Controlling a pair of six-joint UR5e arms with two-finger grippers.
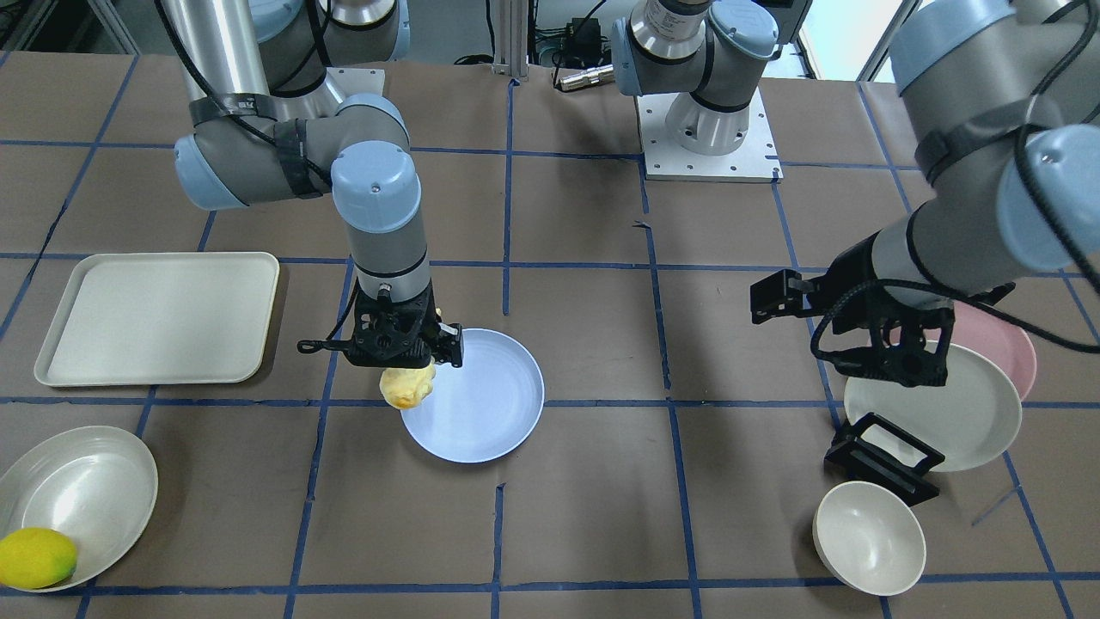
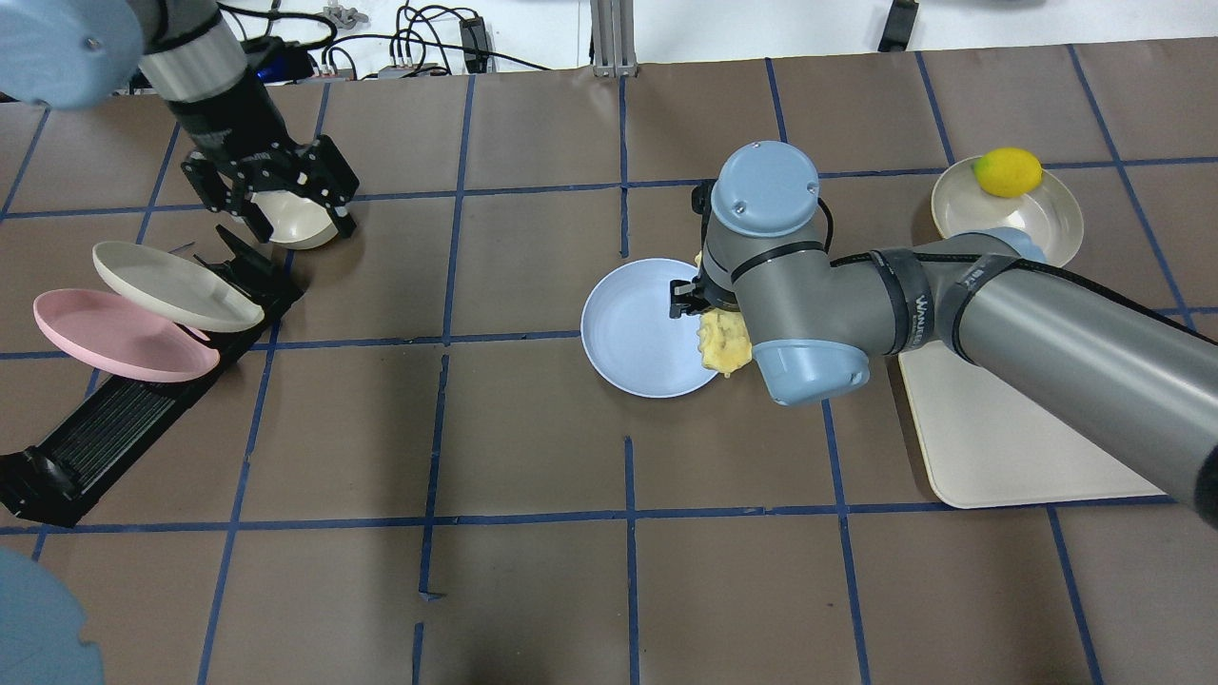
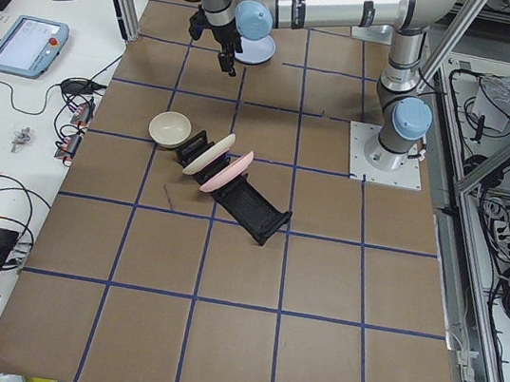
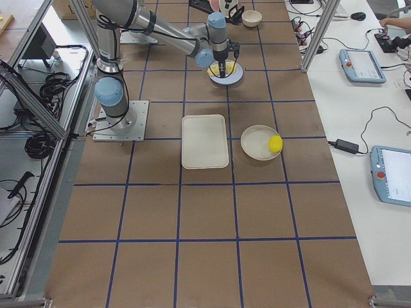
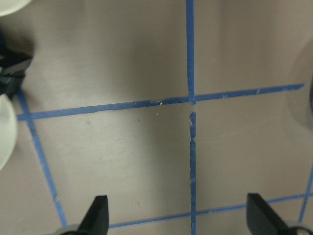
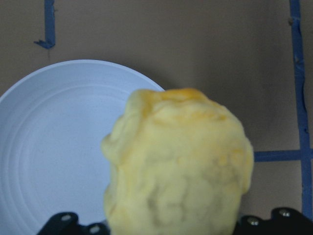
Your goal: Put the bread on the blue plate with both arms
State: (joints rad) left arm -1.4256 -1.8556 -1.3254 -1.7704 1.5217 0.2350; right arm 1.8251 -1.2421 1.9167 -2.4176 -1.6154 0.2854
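Right black gripper (image 1: pixel 404 365) pinched the bumpy pale-yellow bread (image 1: pixel 407 388) over the round lavender-blue plate (image 1: pixel 490 413)'s rim; left gripper (image 5: pixel 178 218) hung with jaws spread.

the bread (image 6: pixel 178 161) is pale yellow with golden patches. the blue plate (image 1: pixel 490 413) is matte lavender-blue with faint concentric rings. the table (image 1: pixel 584 344) around the blue plate is brown, gridded with blue tape lines. well apart from the blue plate, the lemon (image 1: pixel 36 557) is bright yellow.
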